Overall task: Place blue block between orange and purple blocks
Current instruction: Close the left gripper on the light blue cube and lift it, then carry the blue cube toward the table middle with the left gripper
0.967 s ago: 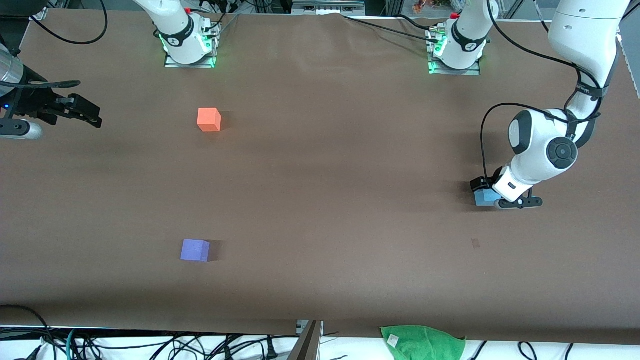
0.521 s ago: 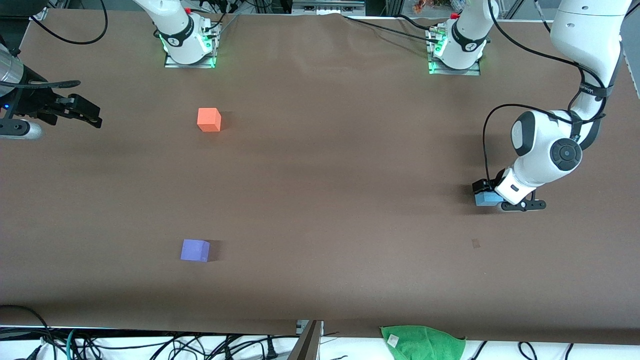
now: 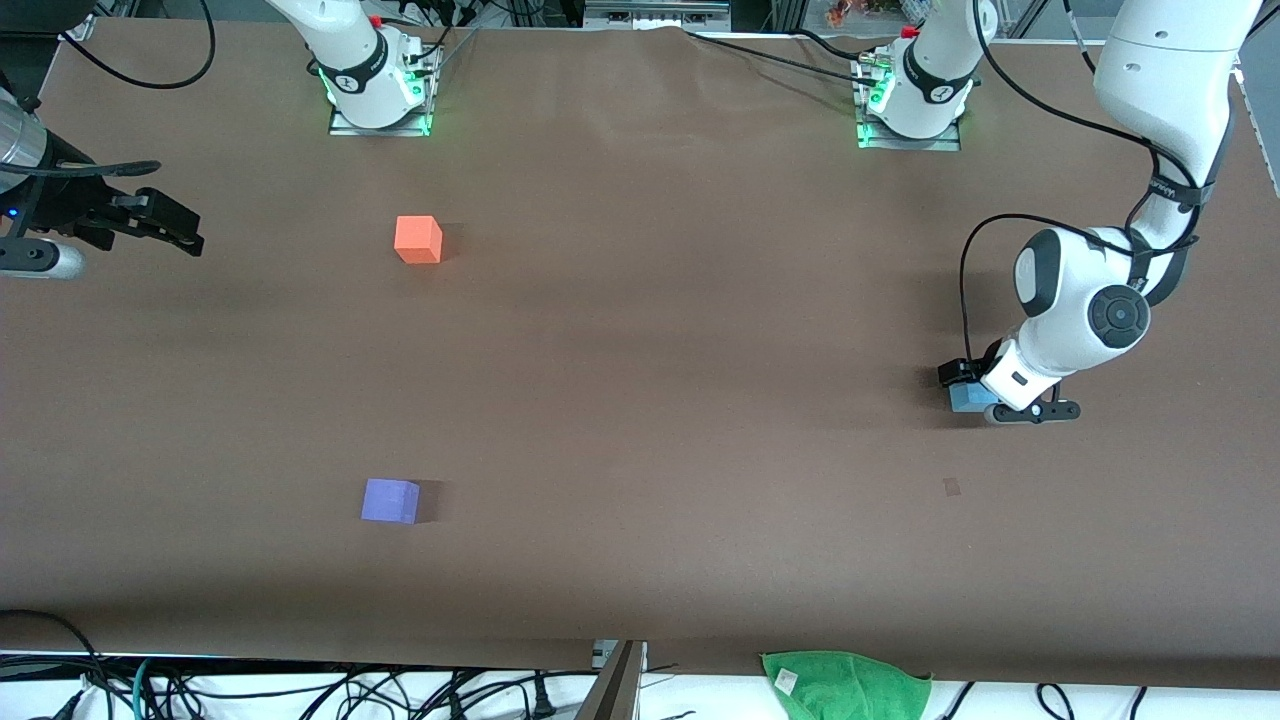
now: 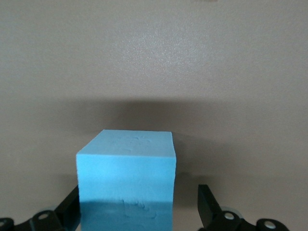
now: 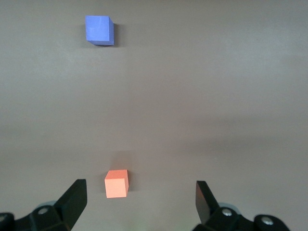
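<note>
Left gripper [image 3: 968,388] straddles the blue block [image 3: 968,396] at the left arm's table end, jaws spread with a gap on one side, not yet clamped. Right gripper [image 3: 165,228] waits, wide open, above the table edge, leaving the orange block [image 3: 418,239] and purple block [image 3: 390,500] unobstructed.

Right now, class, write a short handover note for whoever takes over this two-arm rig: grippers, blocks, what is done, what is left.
Left gripper: open, down at the table, fingers either side of the small sky-blue matte cube; one finger is apart from it, so not gripped.
Right gripper: open, waiting at the right arm's end of the table.
Bright orange cube and violet-purple cube: toward the right arm's end, orange farther from the front camera, purple nearer, bare gap between.
Done: left gripper set around blue.
Left: grip, lift, carry, set it in the gap.
</note>
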### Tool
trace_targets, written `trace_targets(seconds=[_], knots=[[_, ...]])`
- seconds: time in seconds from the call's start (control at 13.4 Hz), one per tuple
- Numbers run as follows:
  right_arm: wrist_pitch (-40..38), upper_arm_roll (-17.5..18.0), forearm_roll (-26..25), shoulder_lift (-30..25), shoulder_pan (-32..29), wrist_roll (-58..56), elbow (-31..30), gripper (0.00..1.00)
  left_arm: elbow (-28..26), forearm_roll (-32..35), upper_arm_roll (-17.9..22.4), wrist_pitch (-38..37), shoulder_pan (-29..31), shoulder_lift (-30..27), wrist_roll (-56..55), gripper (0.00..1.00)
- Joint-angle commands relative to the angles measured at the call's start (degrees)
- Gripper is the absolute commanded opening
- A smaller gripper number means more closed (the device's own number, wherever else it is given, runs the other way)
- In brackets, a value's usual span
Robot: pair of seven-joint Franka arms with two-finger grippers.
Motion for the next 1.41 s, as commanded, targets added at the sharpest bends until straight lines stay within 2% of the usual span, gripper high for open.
trace_targets(seconds=[0.0, 0.07, 0.15, 0.22, 0.3, 0.37, 0.52, 0.67, 0.74, 0.97, 1.34], knots=[[0.1, 0.0, 1.1, 0.0, -0.5, -0.4, 0.4, 1.0, 1.4, 1.7, -0.3, -0.1, 0.3, 0.4, 1.2, 0.59], [0.1, 0.0, 1.2, 0.0, -0.5, -0.4, 0.4, 1.0, 1.5, 1.6, -0.3, -0.1, 0.3, 0.5, 2.1, 0.39], [0.1, 0.0, 1.2, 0.0, -0.5, -0.4, 0.4, 1.0, 1.5, 1.6, -0.3, -0.2, 0.3, 0.6, 2.1, 0.23], [0.1, 0.0, 1.2, 0.0, -0.5, -0.4, 0.4, 1.0, 1.6, 1.6, -0.3, -0.2, 0.3, 0.6, 2.0, 0.1], [0.1, 0.0, 1.2, 0.0, -0.5, -0.4, 0.4, 1.0, 1.7, 1.7, -0.3, -0.3, 0.3, 0.2, 2.1, 0.03], [0.1, 0.0, 1.2, 0.0, -0.5, -0.4, 0.4, 1.0, 2.3, 1.6, -0.5, -1.0, 0.2, -0.3, 2.0, 0.0], [0.1, 0.0, 1.2, 0.0, -0.5, -0.4, 0.4, 1.0, 5.5, 1.6, -2.7, -7.4, -0.7, -1.4, 1.1, 0.0], [0.1, 0.0, 1.2, 0.0, -0.5, -0.4, 0.4, 1.0, 11.3, 0.9, -8.0, -16.9, -2.0, -1.0, -5.8, 0.02], [0.1, 0.0, 1.2, 0.0, -0.5, -0.4, 0.4, 1.0, 13.0, 0.9, -10.3, -17.3, -3.6, -0.9, -9.8, 0.03], [0.1, 0.0, 1.4, 0.0, -0.5, -0.4, 0.4, 1.0, 18.7, 0.7, -11.0, -17.4, -12.2, 1.2, -13.6, 0.02], [0.1, 0.0, 1.3, 0.0, -0.5, -0.5, 0.4, 1.0, 30.3, 0.2, -11.0, -17.5, -28.7, 9.3, -38.8, 0.02]])
